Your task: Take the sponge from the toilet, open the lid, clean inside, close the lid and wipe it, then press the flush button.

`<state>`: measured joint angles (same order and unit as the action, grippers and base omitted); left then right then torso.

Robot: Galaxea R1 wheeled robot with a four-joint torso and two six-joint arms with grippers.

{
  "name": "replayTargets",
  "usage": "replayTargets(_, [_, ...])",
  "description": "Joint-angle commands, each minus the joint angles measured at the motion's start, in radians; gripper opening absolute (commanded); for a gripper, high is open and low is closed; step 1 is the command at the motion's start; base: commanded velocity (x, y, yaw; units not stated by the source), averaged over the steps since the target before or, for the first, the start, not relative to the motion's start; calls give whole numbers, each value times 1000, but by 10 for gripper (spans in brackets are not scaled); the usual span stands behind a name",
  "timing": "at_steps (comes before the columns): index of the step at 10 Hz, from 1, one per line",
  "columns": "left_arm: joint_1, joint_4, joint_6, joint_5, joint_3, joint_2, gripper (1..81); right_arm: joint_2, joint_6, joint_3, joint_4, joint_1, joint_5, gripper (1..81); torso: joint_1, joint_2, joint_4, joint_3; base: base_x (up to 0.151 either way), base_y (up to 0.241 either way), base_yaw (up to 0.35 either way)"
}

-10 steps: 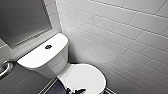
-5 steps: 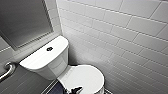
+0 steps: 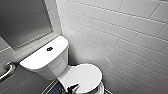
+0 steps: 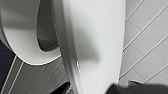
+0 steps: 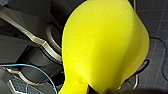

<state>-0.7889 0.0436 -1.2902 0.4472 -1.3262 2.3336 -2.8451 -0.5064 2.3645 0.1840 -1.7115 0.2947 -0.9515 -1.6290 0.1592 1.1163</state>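
right wrist view: sponge (image 5: 105, 47) tight in right gripper (image 5: 100, 91); left gripper (image 3: 72, 88) at lid (image 3: 86, 75) front edge (grip unclear)

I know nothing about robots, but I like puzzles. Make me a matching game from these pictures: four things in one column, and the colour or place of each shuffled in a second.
Things:
1. sponge
2. flush button
3. lid
4. grab rail

Descriptions:
A. white and oval, in front of the tank
B. bright yellow
C. metal, on the wall beside the tank
D. small and dark, on top of the tank

Pairs: 1-B; 2-D; 3-A; 4-C.
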Motion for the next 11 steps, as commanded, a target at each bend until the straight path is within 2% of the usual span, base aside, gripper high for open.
replayTargets(1, [141, -48, -24, 165, 109, -66, 811, 10, 2, -5, 18, -41, -72, 10, 0, 0, 0, 0, 0, 0, 0])
replayTargets(5, [148, -48, -50, 200, 186, -132, 811, 7, 2, -1, 18, -50, -72, 10, 0, 0, 0, 0, 0, 0, 0])
replayTargets(8, [150, -57, -136, 231, 177, -177, 811, 7, 2, -5, 20, -60, -69, 10, 0, 0, 0, 0, 0, 0, 0])
replayTargets(11, [145, -57, -162, 257, 148, -207, 811, 7, 2, 2, 15, -84, -58, 10, 0, 0, 0, 0, 0, 0, 0])
